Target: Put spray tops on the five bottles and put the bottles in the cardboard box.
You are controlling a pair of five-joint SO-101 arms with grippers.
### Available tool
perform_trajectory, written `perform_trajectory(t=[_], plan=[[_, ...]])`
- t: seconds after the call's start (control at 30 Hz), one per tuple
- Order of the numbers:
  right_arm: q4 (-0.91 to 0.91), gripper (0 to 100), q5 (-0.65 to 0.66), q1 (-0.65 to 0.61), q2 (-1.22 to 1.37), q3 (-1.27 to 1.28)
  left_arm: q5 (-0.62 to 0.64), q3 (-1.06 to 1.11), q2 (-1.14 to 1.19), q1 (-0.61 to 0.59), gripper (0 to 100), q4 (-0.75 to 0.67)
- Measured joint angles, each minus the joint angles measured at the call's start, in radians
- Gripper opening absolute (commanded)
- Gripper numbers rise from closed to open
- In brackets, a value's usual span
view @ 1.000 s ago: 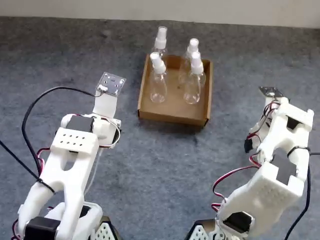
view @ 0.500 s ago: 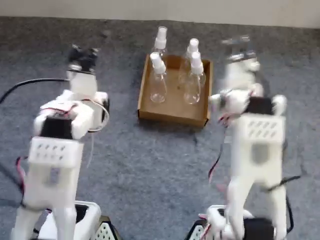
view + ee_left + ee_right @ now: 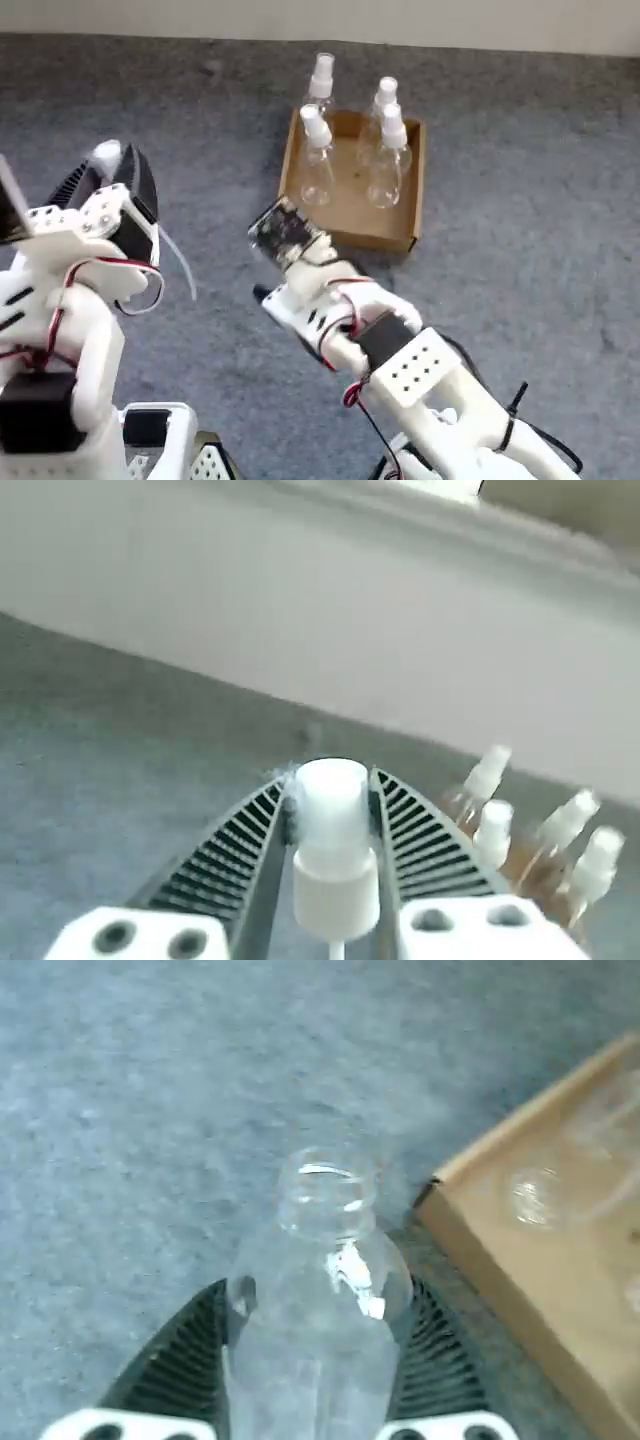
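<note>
Spray top pinched in left hand, uncapped bottle gripped in right hand

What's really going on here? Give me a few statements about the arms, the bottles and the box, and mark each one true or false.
1. The left gripper is shut on a white spray top. True.
2. The clear bottle in the right gripper has a spray top on it. False: its neck is open, with no top.
3. The cardboard box has nothing in it. False: capped bottles stand in it or at its far edge.
4. Four capped bottles show at the box. True.
5. The right gripper is holding its bottle over the box. False: it is beside the box, above the grey table surface.
</note>
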Motion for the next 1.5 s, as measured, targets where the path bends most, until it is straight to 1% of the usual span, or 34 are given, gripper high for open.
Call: perform_trajectory(t=[0.13,0.23,0.47,0.67,0.83,1.13,1.23,1.37,1.5], plan=[[-0.023,0.5,0.0,-0.057,-0.006,0.063,0.124,0.023,-0.044,0.0,0,-0.052],[-0.064,0.5,0.0,-0.072,-0.006,0.078,0.176,0.092,-0.081,0.0,0,-0.107],[-0.212,0.5,0.0,-0.074,-0.014,0.181,0.189,0.287,-0.161,0.0,0,-0.249],[-0.239,0.5,0.0,-0.077,-0.014,0.199,0.189,0.393,-0.18,0.0,0,-0.321],[-0.239,0.5,0.0,-0.078,-0.014,0.199,0.189,0.439,-0.181,0.002,0,-0.341],[-0.239,0.5,0.0,-0.078,-0.017,0.199,0.189,0.535,-0.181,0.072,0,-0.341],[-0.239,0.5,0.0,-0.078,-0.066,0.199,0.189,0.571,-0.181,0.114,0,-0.341],[-0.239,0.5,-0.002,-0.068,-0.187,0.255,0.146,0.628,-0.181,0.227,0,-0.304],[-0.239,0.5,-0.005,-0.051,-0.308,0.319,0.078,0.64,-0.184,0.336,0,-0.258]])
